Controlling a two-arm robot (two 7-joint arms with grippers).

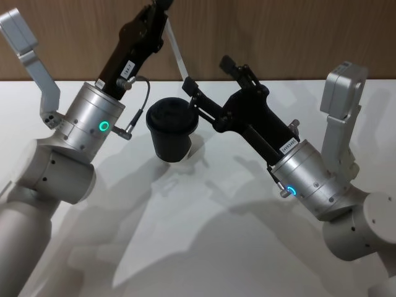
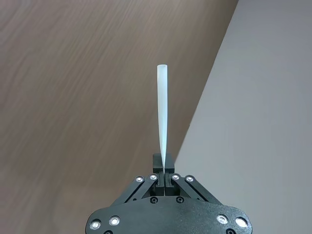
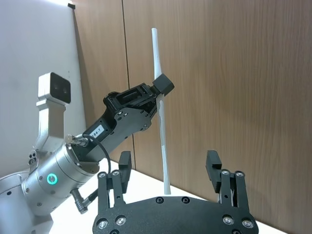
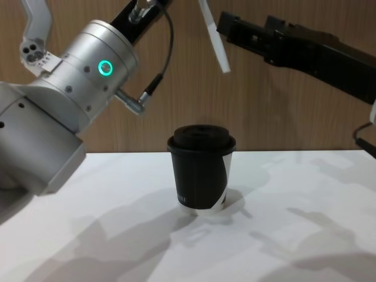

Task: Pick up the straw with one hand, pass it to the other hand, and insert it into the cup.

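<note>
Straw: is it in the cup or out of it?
Out. The left hand pinches the straw and holds it in the air, apart from the cup, whose lid has nothing in it.

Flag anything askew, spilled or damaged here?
Nothing stands out. The cup stands upright on the table, lid on, no spill. The left claw is shut on the straw, held slanted in the air, higher than the cup, unbent. The right claw is open beside the straw's lower end, not gripping.

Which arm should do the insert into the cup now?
Left. The left gripper is shut on the straw, whose lower end hangs above the cup. The right gripper is open beside the straw, holding nothing.
</note>
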